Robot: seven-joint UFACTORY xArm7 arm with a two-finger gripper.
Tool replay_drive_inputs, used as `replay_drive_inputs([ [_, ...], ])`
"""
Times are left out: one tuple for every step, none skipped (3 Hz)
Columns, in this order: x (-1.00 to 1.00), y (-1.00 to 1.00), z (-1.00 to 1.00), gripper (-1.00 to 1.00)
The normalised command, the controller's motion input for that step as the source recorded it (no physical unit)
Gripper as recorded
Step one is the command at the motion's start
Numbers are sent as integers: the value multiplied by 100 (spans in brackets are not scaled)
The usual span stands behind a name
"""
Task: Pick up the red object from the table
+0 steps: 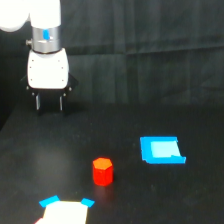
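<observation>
The red object [103,171] is a small red-orange hexagonal block standing upright on the black table [150,200], a little left of centre near the front. My gripper [49,103] hangs at the upper left, well above and behind the block, far from it. Its two thin dark fingers point down with a gap between them and nothing in it, so it is open.
A flat bright blue tray-like piece [161,150] lies on the table to the exterior view's right of the block. A white patch with blue corners [66,210] sits at the bottom edge, front left. A dark curtain backs the table.
</observation>
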Motion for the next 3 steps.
replay_drive_inputs([
  [54, -100, -48, 100],
  [89, -100, -84, 100],
  [96, -75, -17, 100],
])
